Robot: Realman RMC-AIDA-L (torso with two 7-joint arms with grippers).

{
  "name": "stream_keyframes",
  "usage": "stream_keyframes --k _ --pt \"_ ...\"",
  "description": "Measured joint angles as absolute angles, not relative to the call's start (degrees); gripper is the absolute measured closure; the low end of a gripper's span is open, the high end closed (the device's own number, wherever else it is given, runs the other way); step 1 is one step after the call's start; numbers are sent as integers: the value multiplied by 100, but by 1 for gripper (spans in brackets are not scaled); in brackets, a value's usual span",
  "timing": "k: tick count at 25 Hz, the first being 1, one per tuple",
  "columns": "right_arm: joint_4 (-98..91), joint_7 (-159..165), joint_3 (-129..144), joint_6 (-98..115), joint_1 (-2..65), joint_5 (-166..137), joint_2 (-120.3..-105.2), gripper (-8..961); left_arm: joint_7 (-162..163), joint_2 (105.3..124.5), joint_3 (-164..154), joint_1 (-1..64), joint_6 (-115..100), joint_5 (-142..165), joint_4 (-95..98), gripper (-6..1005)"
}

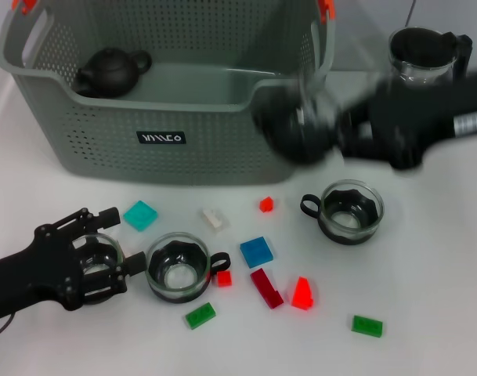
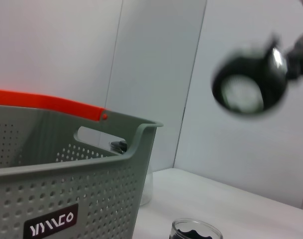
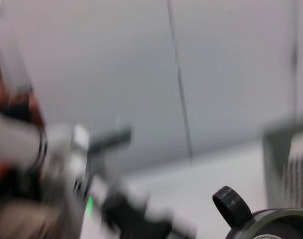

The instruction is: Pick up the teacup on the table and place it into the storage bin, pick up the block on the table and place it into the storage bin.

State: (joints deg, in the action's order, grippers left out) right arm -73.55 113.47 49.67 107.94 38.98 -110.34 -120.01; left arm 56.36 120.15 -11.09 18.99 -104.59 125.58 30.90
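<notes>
Here the right gripper (image 1: 305, 129) hangs at the near right corner of the grey storage bin (image 1: 105, 149), clamped on a glass teacup (image 1: 289, 125) that is tipped on its side, base toward the bin. The left gripper (image 1: 105, 262) hovers above the table, fingers spread, just beside another teacup (image 1: 178, 266) whose handle points right. Coloured blocks (image 1: 256, 251) lie scattered nearby.

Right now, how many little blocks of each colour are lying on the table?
Red blocks: 4
Green blocks: 2
Blue block: 1
Teal block: 1
White block: 1
Total: 9
</notes>
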Motion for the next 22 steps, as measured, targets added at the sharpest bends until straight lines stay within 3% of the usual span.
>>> stream_keyframes --k 4,9,13,18,22 --pt "-7331 11430 5298 9668 3989 -10255 -12028 894 5647 12014 -1100 1931 -10474 12558 3085 138" --pt "-7132 12353 6436 7518 4605 -10866 -12016 893 5648 12018 -1118 1928 -10520 12570 3075 137" --pt "-6095 13025 6837 6154 5532 -11719 -11999 893 5643 12028 -1134 1930 -10518 12594 3028 137" --pt "-4280 13917 6693 5286 6946 -12876 -11871 892 5658 12038 -1141 1937 -10527 12600 2970 138" --pt "-3169 14399 6689 4307 7635 -13873 -11956 891 5657 12059 -1148 1936 -10534 12603 2953 138"
